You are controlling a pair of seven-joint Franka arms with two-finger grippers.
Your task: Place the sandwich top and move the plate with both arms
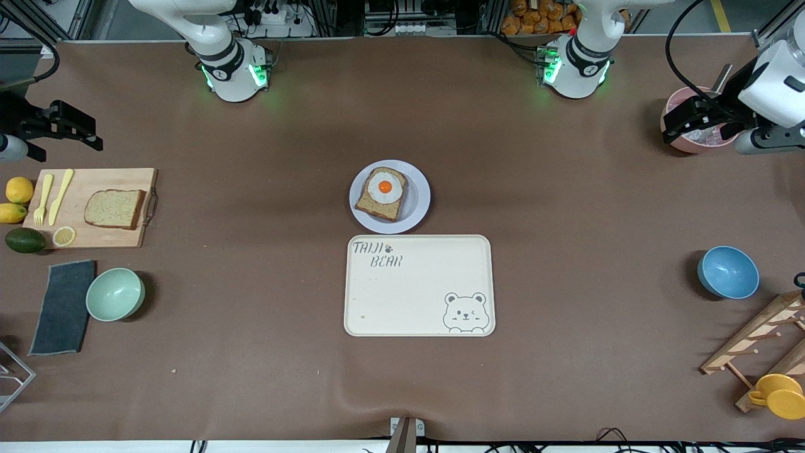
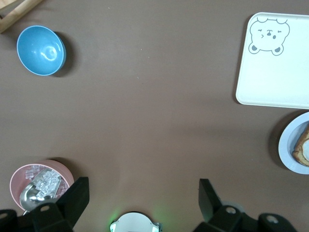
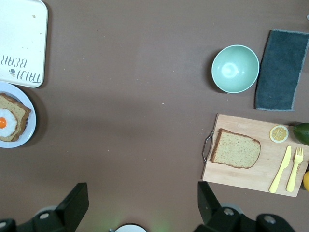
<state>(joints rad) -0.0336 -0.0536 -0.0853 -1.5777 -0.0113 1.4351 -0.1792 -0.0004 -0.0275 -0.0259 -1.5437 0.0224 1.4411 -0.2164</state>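
Note:
The sandwich top [image 1: 114,208], a plain brown bread slice, lies on a wooden cutting board [image 1: 88,236] toward the right arm's end; it also shows in the right wrist view [image 3: 235,148]. The plate [image 1: 418,204] sits mid-table and bears a bread slice with a fried egg [image 1: 383,189]. My right gripper [image 1: 82,135] hangs open and empty, high over bare table [image 3: 143,200] beside the board. My left gripper [image 1: 682,123] hangs open and empty, high over the table by a pink bowl [image 2: 143,198]. The plate's edge shows in both wrist views [image 2: 288,150] [image 3: 30,129].
A cream bear tray [image 1: 419,296] lies just nearer the camera than the plate. Lemons [image 1: 19,190], an avocado [image 1: 25,240], a green bowl [image 1: 115,294] and a grey cloth [image 1: 63,307] surround the board. A pink bowl [image 1: 682,141], a blue bowl [image 1: 728,272] and a wooden rack [image 1: 755,343] stand at the left arm's end.

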